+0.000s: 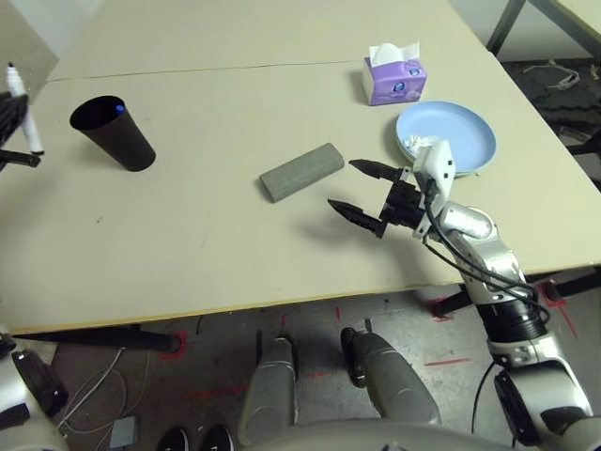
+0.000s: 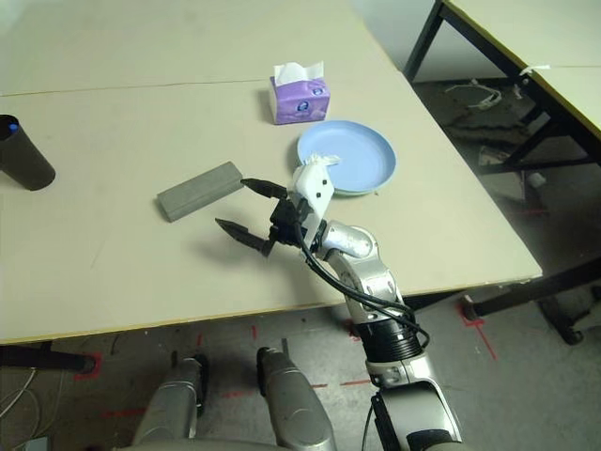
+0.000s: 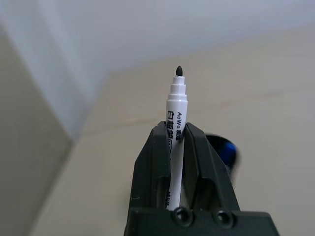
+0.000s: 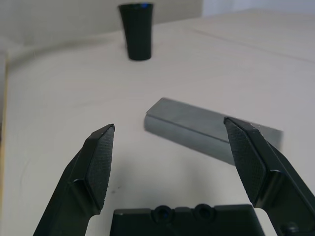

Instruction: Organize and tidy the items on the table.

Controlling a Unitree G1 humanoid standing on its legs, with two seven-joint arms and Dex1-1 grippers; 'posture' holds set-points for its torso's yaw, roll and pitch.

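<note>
left gripper cut off by the left eye view's edge, black cup cropped in the right eye view, plate's crumpled tissue partly hidden behind right gripper, cup's blue-tipped contents too small to identify

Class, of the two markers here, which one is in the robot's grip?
The white marker with the black tip, clamped by the left gripper; the blue-ended one sits in the cup.

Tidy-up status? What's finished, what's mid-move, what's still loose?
Looks done: crumpled tissue on the blue plate; blue-tipped marker in the black cup.
In hand: left end effector grips a white marker, not yet in the cup.
Left: probably the grey case, lying alone mid-table; right end effector is open and empty beside it.
</note>
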